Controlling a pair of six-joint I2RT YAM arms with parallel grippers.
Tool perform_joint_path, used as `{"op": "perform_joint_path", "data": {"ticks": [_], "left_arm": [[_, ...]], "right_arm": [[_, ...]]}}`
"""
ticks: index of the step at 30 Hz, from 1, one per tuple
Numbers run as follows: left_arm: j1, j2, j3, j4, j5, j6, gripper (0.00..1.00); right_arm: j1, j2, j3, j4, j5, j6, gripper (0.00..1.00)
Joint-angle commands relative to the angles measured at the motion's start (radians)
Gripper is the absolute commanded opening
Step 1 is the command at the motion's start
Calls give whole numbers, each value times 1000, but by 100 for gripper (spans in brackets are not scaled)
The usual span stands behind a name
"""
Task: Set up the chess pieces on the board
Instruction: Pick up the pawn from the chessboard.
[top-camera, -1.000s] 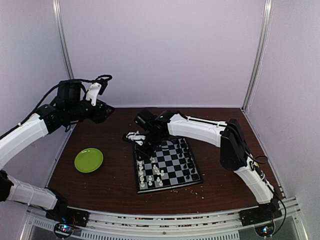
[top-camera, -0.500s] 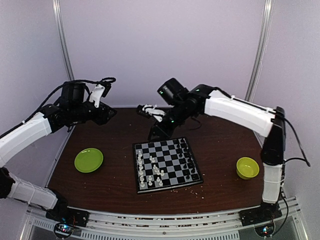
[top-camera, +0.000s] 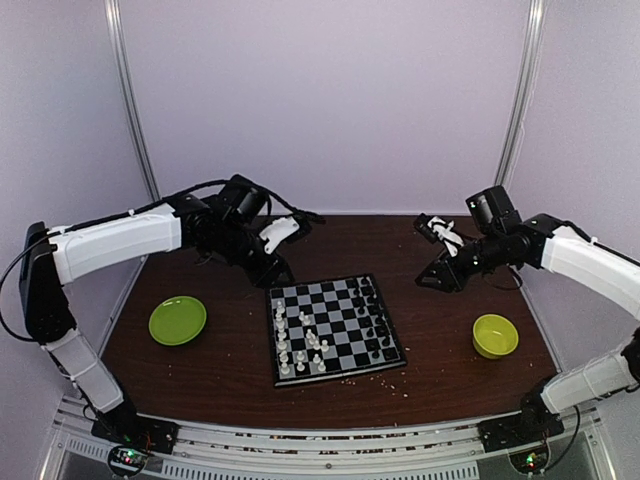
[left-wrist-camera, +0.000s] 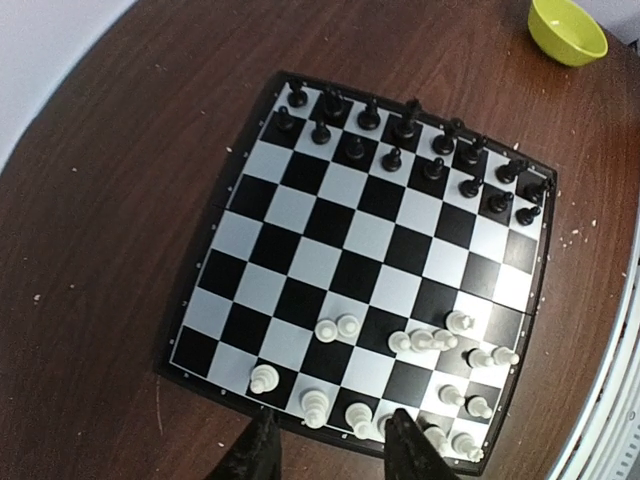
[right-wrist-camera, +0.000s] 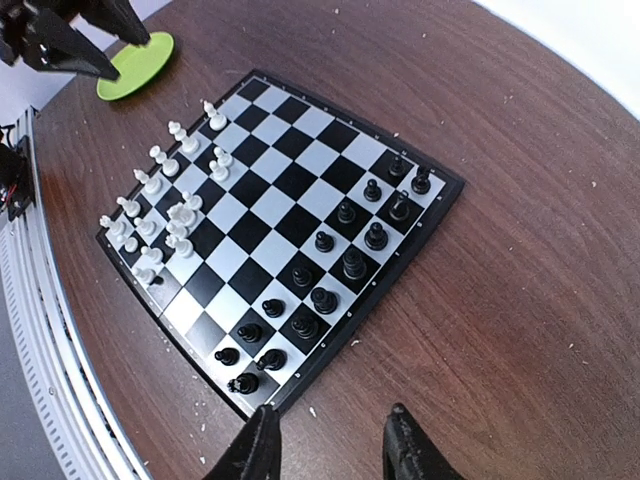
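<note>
The left gripper (left-wrist-camera: 328, 428) is hanging with its jaws parted and nothing between them, just off the board (left-wrist-camera: 330, 222) on the edge where the white pieces (left-wrist-camera: 432, 341) are crowding in a loose, uneven cluster. A few of them may be lying on their sides, though they are too small to tell. The right gripper (right-wrist-camera: 332, 415) is likewise gaping empty, hovering off the opposite edge of the board, where the black pieces (right-wrist-camera: 345, 262) are standing in two rough rows. A green plate (top-camera: 177, 320) is sitting well apart from the board on the white side and a green bowl (top-camera: 494, 335) on the black side, both on the brown table (top-camera: 200, 375)
</note>
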Motion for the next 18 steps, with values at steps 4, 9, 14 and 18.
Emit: {"op": "perform_joint_path", "data": {"ticks": [4,9,14,18], "left_arm": [[-32,167,113,-110,2,73,37],[-37,252,167,-122,-28,100,36],[-42,319,194,-132,-57,114,36],[-56,354,200,-143,-99,134,36]], "right_arm": [[-76,-141,-102,191,-82,-5,36],[-83,-126,-115,186,-33,-62,37],[-87,-114,-102,164,-46,-85,37],[-87,-118,-104,159,-46,-95,37]]}}
